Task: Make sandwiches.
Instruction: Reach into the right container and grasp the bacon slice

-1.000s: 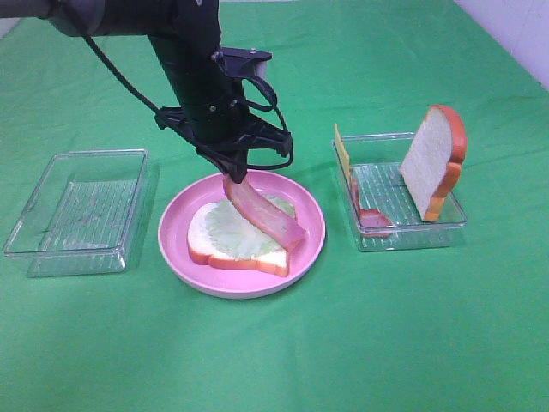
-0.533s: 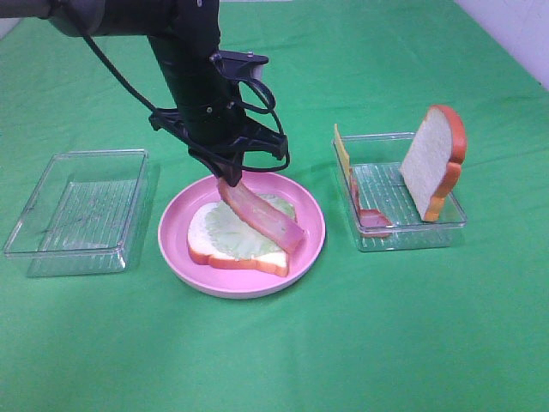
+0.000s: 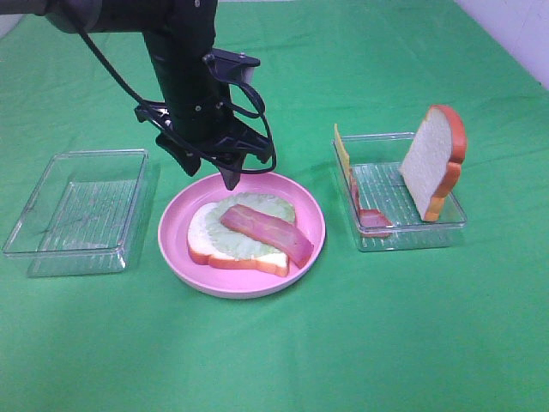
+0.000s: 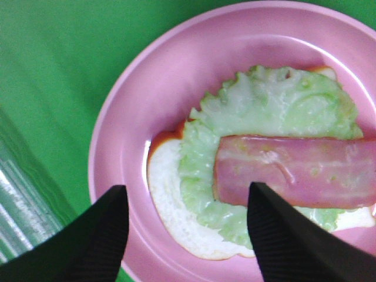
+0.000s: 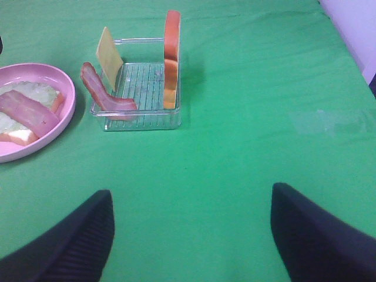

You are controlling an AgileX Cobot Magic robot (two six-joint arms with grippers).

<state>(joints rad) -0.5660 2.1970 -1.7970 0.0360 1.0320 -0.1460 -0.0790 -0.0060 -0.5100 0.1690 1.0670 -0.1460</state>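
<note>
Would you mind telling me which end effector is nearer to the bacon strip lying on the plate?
Left. The left end effector hangs open close above the bacon strip; the right end effector is over bare green cloth, well away from the plate.

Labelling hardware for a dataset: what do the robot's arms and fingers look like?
The left arm is glossy black and tubular, with thin black cables looping beside it to the left gripper. Its fingers are matte black wedges with finely ribbed faces; the right gripper's fingers look alike. No markings show.
</note>
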